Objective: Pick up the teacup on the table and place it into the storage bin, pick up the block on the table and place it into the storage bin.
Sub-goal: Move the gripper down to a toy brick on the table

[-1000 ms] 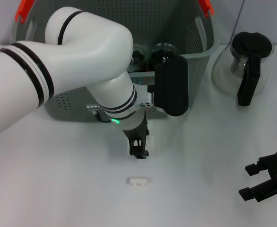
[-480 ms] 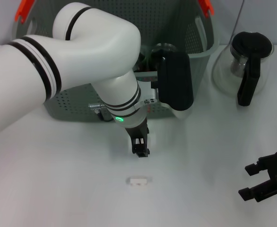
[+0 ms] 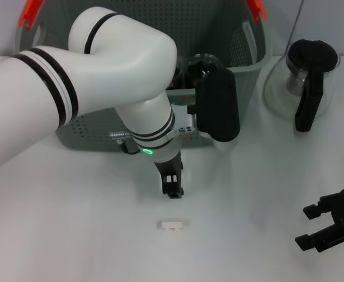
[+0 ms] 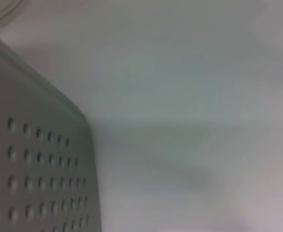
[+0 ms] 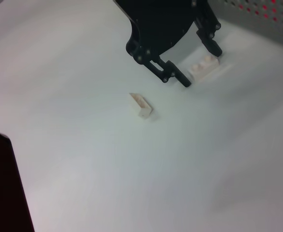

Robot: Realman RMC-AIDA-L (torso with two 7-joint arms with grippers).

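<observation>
**A:** Head view first. How many of each thing?

**B:** One storage bin (image 3: 242,88) across the top of the frame, one glass pot (image 3: 310,76) with a black lid at upper right, and one small white block (image 3: 172,224) on the worktop (image 3: 72,235) at lower centre. There are two grippers. I cannot pick out a teacup for certain.

**A:** And the fingers?

**B:** The left gripper (image 3: 172,189) hangs at the centre of the frame, just above the block and in front of the bin, pointing down. It is seen edge-on, so its spread is not clear here. The right gripper (image 3: 330,226) sits at lower right, well apart, with its fingers spread and nothing between them.

**A:** Is anything in the way?

**B:** The left arm and its black wrist housing cover much of the bin's front wall.

**A:** Left wrist view?

**B:** A perforated corner of the storage bin (image 4: 35,169) beside bare worktop (image 4: 190,96), and the glass pot's edge at top left. No fingers show.

**A:** Right wrist view?

**B:** Here I count two white blocks. The near block (image 5: 141,106) lies alone on the worktop (image 5: 107,183), just short of the left gripper (image 5: 201,68). The far block (image 5: 206,65) lies between that gripper's fingers (image 5: 173,76), which are spread wide. I cannot tell whether they touch it. The bin's perforated wall (image 5: 257,9) stands just behind.
</observation>
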